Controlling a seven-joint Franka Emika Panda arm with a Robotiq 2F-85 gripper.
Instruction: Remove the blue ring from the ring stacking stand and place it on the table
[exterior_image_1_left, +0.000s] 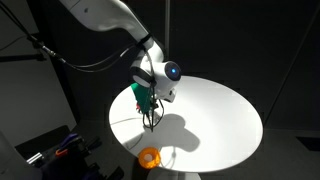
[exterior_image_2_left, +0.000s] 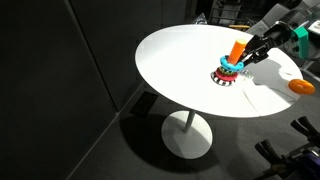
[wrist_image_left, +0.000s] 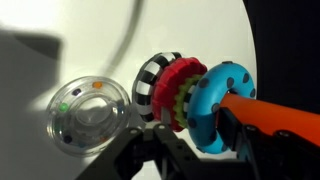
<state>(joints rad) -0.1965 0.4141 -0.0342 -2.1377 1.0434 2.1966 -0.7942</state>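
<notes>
The ring stacking stand (exterior_image_2_left: 225, 74) stands on the white round table (exterior_image_2_left: 180, 60), its orange post (exterior_image_2_left: 236, 47) sticking up. In the wrist view the stack lies sideways: a black-and-white striped ring (wrist_image_left: 153, 85), a red ring (wrist_image_left: 181, 82), a thin green ring, then the blue dotted ring (wrist_image_left: 215, 90) outermost on the orange post (wrist_image_left: 275, 115). My gripper (wrist_image_left: 205, 142) has one finger on each side of the blue ring and is closing on it. The ring is still on the post. My gripper also shows in both exterior views (exterior_image_1_left: 152, 112) (exterior_image_2_left: 248, 58).
An orange ring (exterior_image_1_left: 150, 157) lies on the table near its edge, also seen in an exterior view (exterior_image_2_left: 302, 86). A clear ring with coloured beads lies on the table beside the stack. Dark surroundings lie beyond the table's rim.
</notes>
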